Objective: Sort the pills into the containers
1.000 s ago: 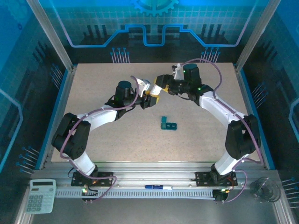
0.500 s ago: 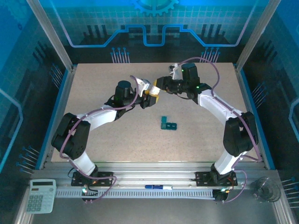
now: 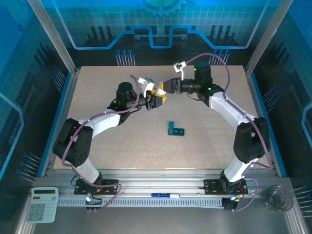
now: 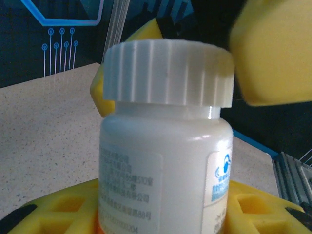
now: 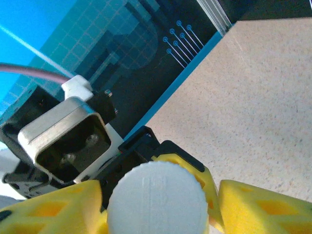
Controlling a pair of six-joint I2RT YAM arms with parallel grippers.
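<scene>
Small teal-green pill box (image 3: 176, 130) lies flat on the table (image 3: 107, 146) — well apart from the capped white bottle (image 4: 163, 146).

Behind centre of the table (image 3: 112, 141), the bottle (image 4: 163, 161) sits between the left gripper (image 3: 156, 99) fingers. The right gripper (image 3: 163, 88) reaches in from the right, fingers flanking the cap (image 4: 168, 73). The pill box (image 3: 175, 129) lies on the table nearer the bases. On the front rail (image 3: 195, 187): calculator (image 3: 43, 204) left, pen (image 3: 165, 195) middle.

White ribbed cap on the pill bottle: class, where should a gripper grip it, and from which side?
Grip the cap by its ribbed side wall, coming end-on along the pill bottle's axis. The left gripper clamps the body below, leaving the cap exposed, and the ribs likely resist slipping.
</scene>
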